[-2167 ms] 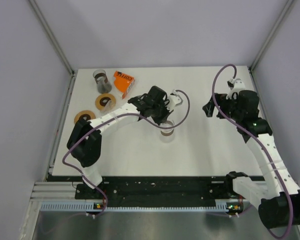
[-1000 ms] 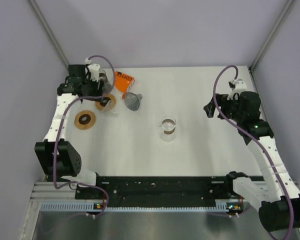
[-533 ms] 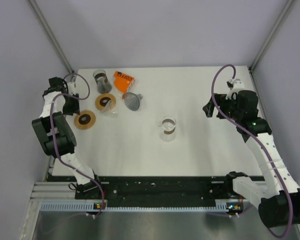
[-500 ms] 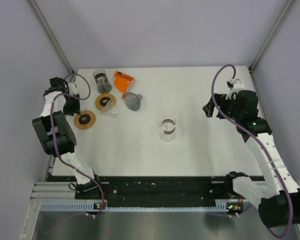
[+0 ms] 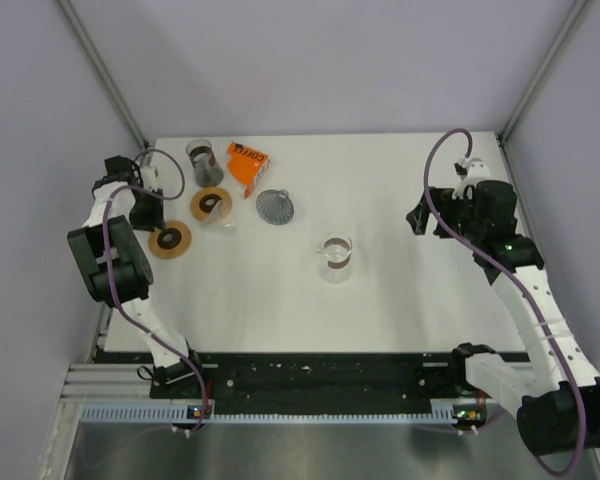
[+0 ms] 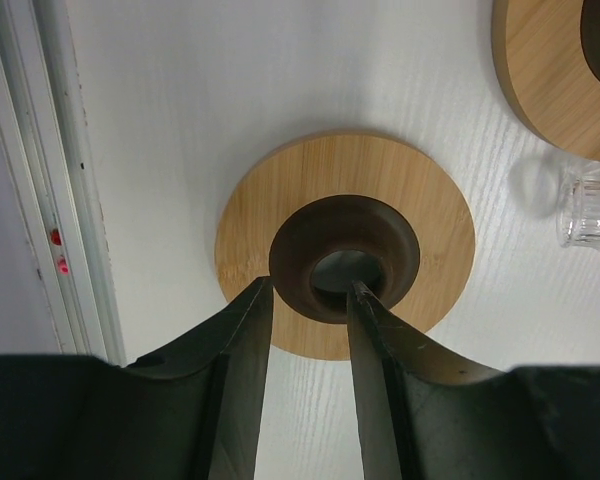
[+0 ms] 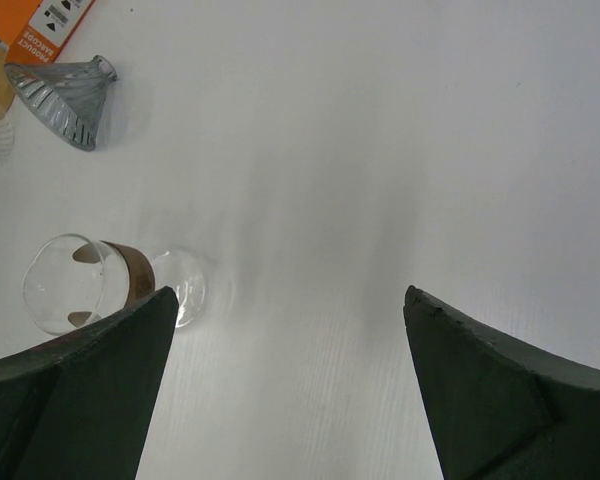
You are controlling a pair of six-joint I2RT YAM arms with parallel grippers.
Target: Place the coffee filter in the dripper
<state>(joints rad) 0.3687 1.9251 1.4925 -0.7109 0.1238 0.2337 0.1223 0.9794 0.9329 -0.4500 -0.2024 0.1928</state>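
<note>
The coffee filter [image 5: 275, 207], a grey ribbed cone, is lying on its side on the white worktop [image 5: 400, 300], toward the far left of the middle, with nothing touching it. An orange packet [image 5: 247, 163] is lying just beside it at 11 o'clock. A glass beaker [image 5: 201, 160] is standing further off at 10 o'clock. A glass jug [image 5: 335, 255] with a brown band round its neck is sitting at 4 o'clock, apart from the filter.

At 9 o'clock a wooden ring with a dark middle [image 5: 211, 204] is lying flat, with a small clear glass piece [image 6: 592, 210] sitting against its near edge. Beyond it, at 8 o'clock and close to the left rail, a second wooden ring [image 6: 430, 230] is lying flat.

The left pincer [image 6: 310, 292] is pointing down over this second ring. Its jaws are standing partly apart with a narrow gap, one fingertip at the outer left edge of the ring's dark hub [image 6: 390, 250] and the other over the hub's hole. Whether the fingers are pressing on the hub wall I cannot tell. Nothing is being lifted.

Well away at 3 o'clock, the right pincer [image 7: 290, 295] is hanging above bare worktop near the right side. Its jaws are spread wide and are holding nothing.
</note>
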